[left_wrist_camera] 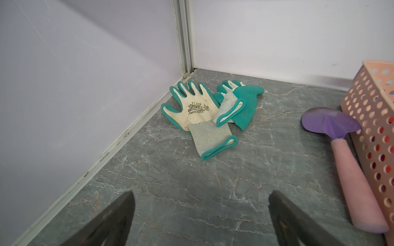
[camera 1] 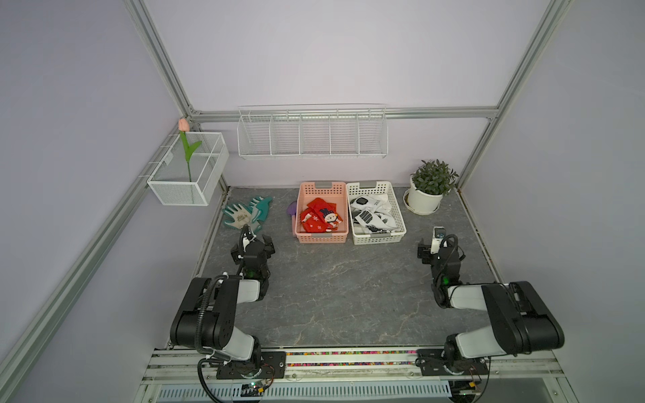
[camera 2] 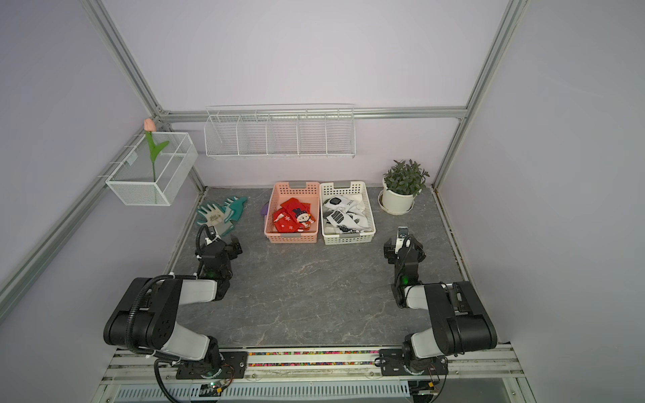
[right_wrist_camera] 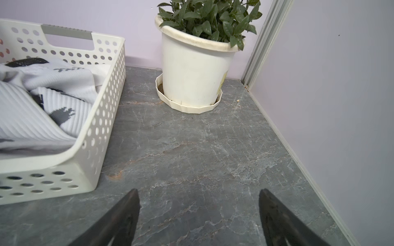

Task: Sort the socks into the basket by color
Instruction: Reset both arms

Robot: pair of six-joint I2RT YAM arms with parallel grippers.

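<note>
Altogether 2 baskets (camera 1: 321, 238) (camera 1: 378, 240) of socks (camera 1: 319, 218) (camera 1: 371, 218), 2 gloves (camera 1: 244, 214), 2 end effectors (left_wrist_camera: 201, 192) (right_wrist_camera: 199, 189), both wide apart, empty.

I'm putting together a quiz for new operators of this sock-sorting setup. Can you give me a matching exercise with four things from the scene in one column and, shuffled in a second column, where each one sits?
Things
1. red socks
2. white socks
3. work gloves
4. potted plant

Places
a. in the white basket
b. on the table, by the side wall
c. in the pink basket
d. on a saucer

Pairs: 1-c, 2-a, 3-b, 4-d
</note>
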